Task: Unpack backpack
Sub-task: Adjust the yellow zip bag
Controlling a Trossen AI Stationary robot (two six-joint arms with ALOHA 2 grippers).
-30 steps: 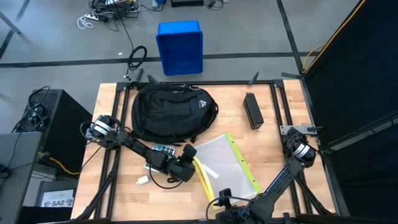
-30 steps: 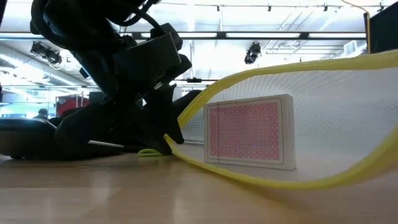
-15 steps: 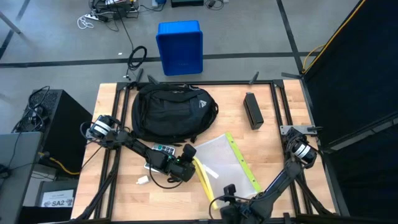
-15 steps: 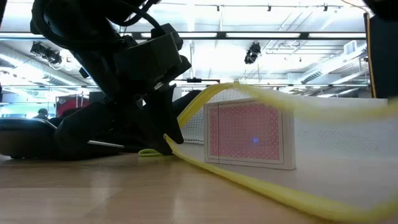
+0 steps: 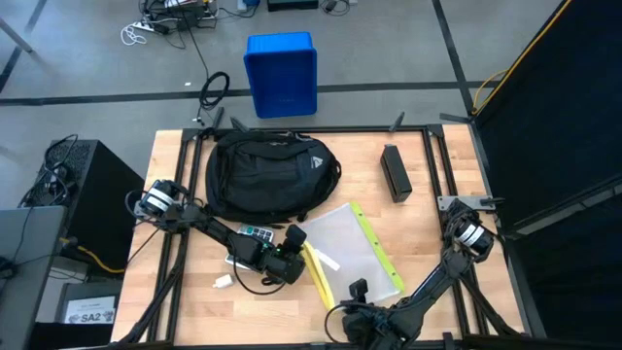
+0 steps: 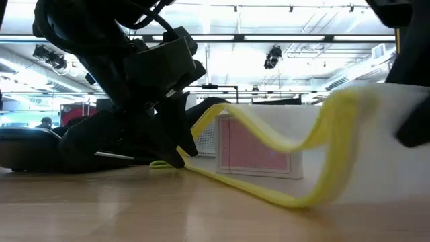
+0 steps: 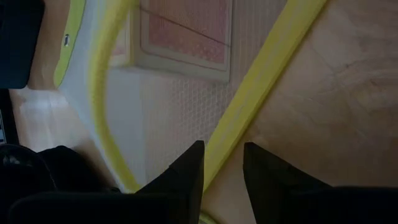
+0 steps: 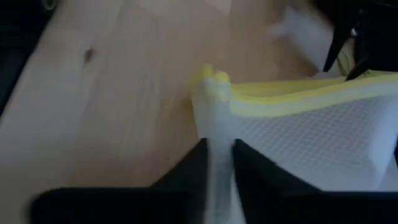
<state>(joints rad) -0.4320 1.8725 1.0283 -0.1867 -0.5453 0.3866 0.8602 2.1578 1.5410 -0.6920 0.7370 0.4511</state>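
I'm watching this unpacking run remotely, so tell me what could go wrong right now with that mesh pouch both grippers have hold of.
1. Both the left gripper and right gripper pinch the yellow-edged mesh pouch; pulling apart could strain or tear it.
2. The pink-backed card box inside could slide out if the pouch tips.
3. The right gripper holds only a bunched corner, which may slip.
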